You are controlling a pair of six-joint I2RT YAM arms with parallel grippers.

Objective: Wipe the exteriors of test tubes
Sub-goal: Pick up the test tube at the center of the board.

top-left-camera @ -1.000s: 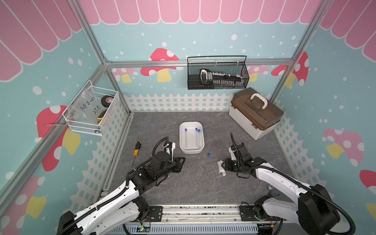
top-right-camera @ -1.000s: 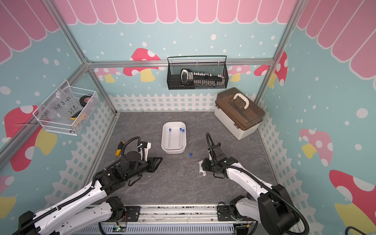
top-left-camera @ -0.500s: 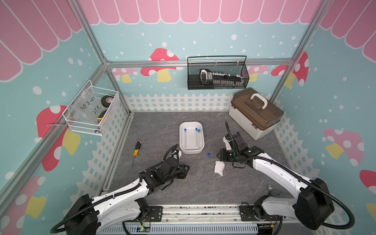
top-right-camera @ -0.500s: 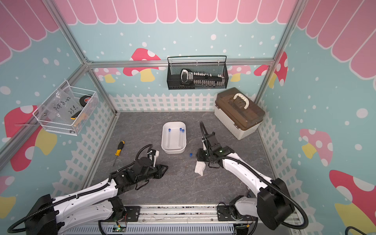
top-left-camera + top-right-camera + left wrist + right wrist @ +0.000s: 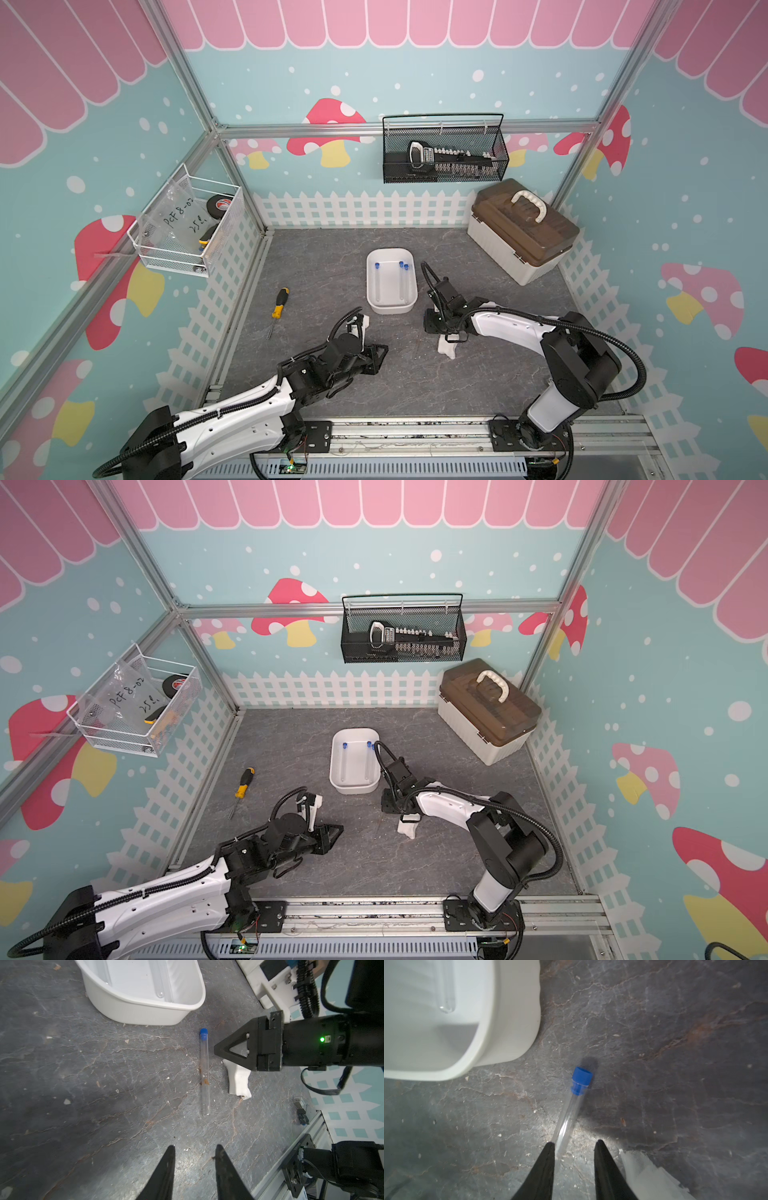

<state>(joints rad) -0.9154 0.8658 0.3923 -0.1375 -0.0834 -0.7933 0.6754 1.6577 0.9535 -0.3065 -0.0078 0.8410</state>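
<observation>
1. Right hand [image 5: 430, 324], in both top views, has gone away from the white cloth [image 5: 447, 348]. The cloth lies on the table [image 5: 316, 266] where it was a second ago, and the hand is now at the near end of the white tray [image 5: 390, 309]. Left hand [image 5: 381, 353] has shifted only a little. Three blue caps [image 5: 401, 263] show in the tray, so we judge that three test tubes already lie there.
2. From the left wrist view, the fourth test tube [image 5: 204, 1072] lies flat on the table. It is just beside the cloth [image 5: 239, 1080] but apart from it, with its cap toward the tray [image 5: 145, 1014]. The right hand [image 5: 217, 1050] points at its upper part. The left hand [image 5: 195, 1149] has its jaws apart with nothing between them, well short of the tube. A brown spot shows at the tube's middle; we cannot tell whether it is on the glass or on the table.
3. From the right wrist view, the right hand [image 5: 574, 1142] has its jaws apart. The tube [image 5: 566, 1120] runs between the tips, close against one jaw and not clamped. We judge that a pick-up of the last tube is starting, with the cloth put aside. The closing should be gentle, because round glass can roll away.
</observation>
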